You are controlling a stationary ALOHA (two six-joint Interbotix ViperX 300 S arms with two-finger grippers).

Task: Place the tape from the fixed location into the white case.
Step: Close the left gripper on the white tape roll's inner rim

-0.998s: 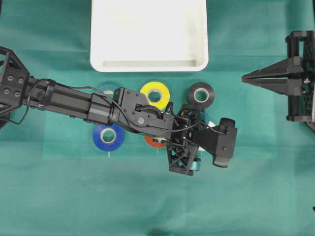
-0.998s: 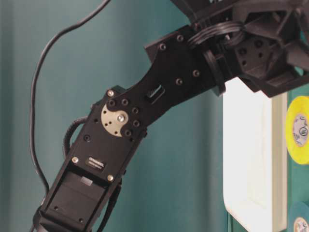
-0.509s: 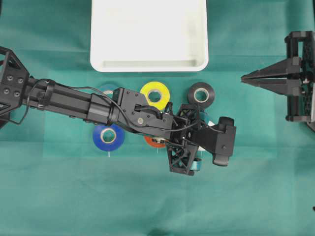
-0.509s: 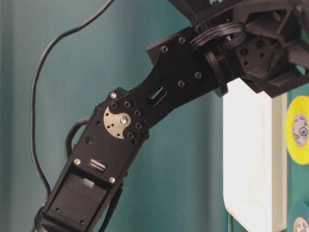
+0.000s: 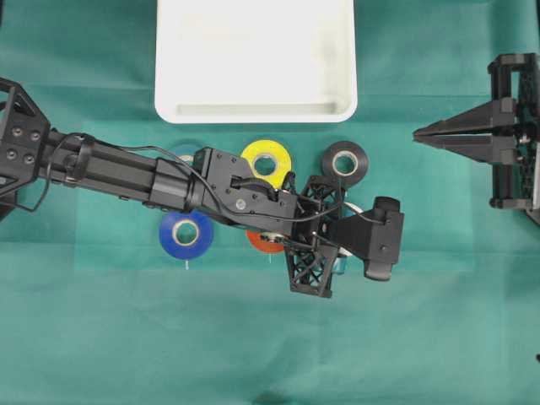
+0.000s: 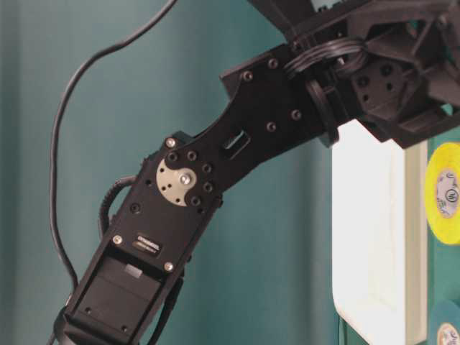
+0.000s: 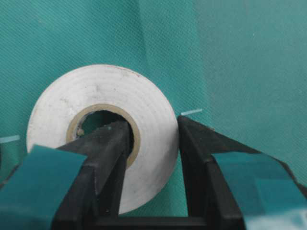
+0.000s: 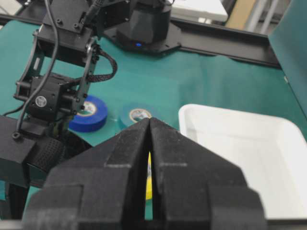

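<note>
Tape [image 7: 103,103], the white roll, lies flat on the green cloth [image 7: 240,57]. The left gripper [image 7: 153,148] grips its wall: one finger [image 7: 108,148] stands inside the core hole, the other presses on the outer side. In the overhead view the left arm covers this roll almost fully; only a small white edge shows beside the wrist.

Around it lie other rolls: the yellow roll [image 5: 266,162] and the black roll [image 5: 344,163] toward the white case [image 5: 255,108], the blue roll [image 5: 186,234] to the left, and an orange roll [image 5: 263,244] partly under the arm. The white case stands apart from the tape, beyond the yellow roll.

The right gripper [image 8: 149,143] hangs at the right edge of the table, its two fingers pressed together on nothing. Its camera shows a teal roll [image 8: 139,115], which the overhead view almost hides.
</note>
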